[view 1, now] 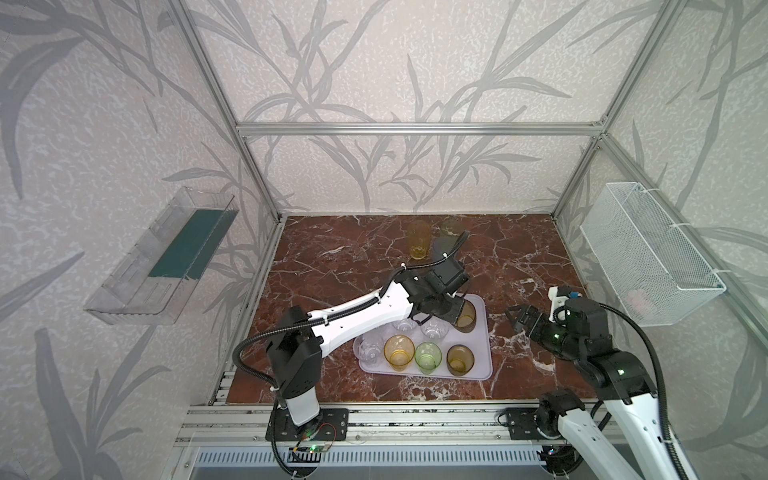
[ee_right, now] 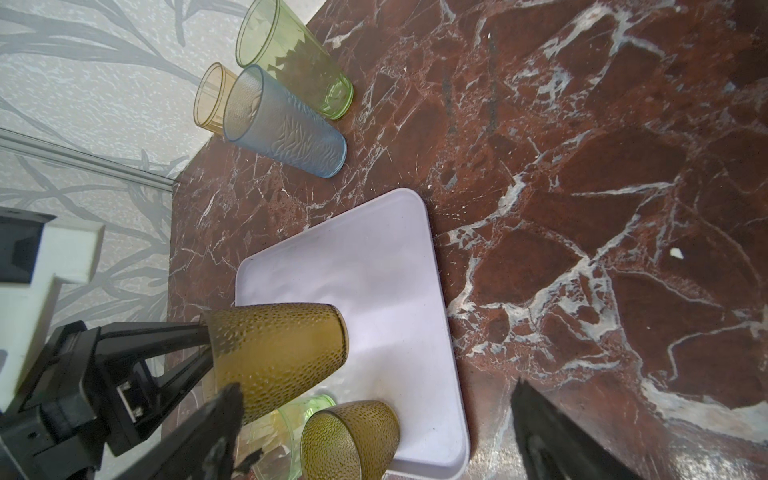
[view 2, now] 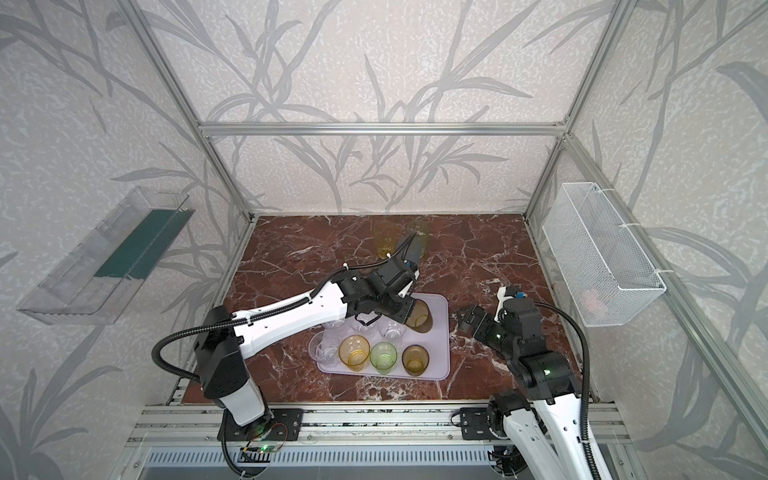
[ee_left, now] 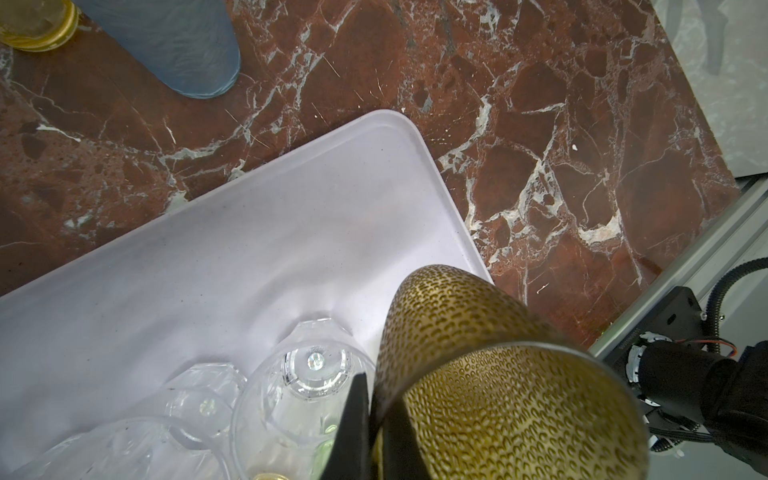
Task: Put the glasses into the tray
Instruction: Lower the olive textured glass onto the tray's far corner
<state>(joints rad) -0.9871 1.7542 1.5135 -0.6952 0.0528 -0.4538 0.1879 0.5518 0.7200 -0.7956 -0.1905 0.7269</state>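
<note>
Far left on the wall, clear plastic bin (view 1: pixel 166 257), no part of this job. Next, left gripper (view 1: pixel 455 311), reaching over the flat pale lavender plastic tray (view 1: pixel 482 372) and clamped tight on the rim of a short olive-brown dimpled tumbler (view 1: pixel 466 316), tilted over the tray's far right corner. Base touching the tray or just above it: cannot tell. Standing in the tray already, left to right: clear faceted tumblers (view 1: pixel 370 348), short amber tumbler (view 1: pixel 399 352), short green tumbler (view 1: pixel 428 357), second olive-brown tumbler (view 1: pixel 460 360). Step in hand, by the look of it: setting the held tumbler down. Best done by righting it first, lowering straight onto the bare corner, keeping off the clear tumbler just beside it and off the low rim, then releasing only with the base flat (risk of tipping otherwise). Further right, right gripper (view 1: pixel 517 318), spread wide and empty, near the tray's right edge. Far right, white wire mesh basket (view 1: pixel 648 253) on the wall.

Left wrist view, for grip detail lost in both top views: one black finger (ee_left: pixel 353 415) outside the tumbler's wall, the other inside, visible through the plastic. Right wrist view, for the rest of the job: tall green tumbler (ee_right: pixel 291 62), tall amber tumbler (ee_right: pixel 212 97) and tall blue-grey tumbler (ee_right: pixel 286 124) upright on the red marble table (ee_right: pixel 582 208) beyond the tray, the blue-grey one half hidden behind the left arm in both top views.
</note>
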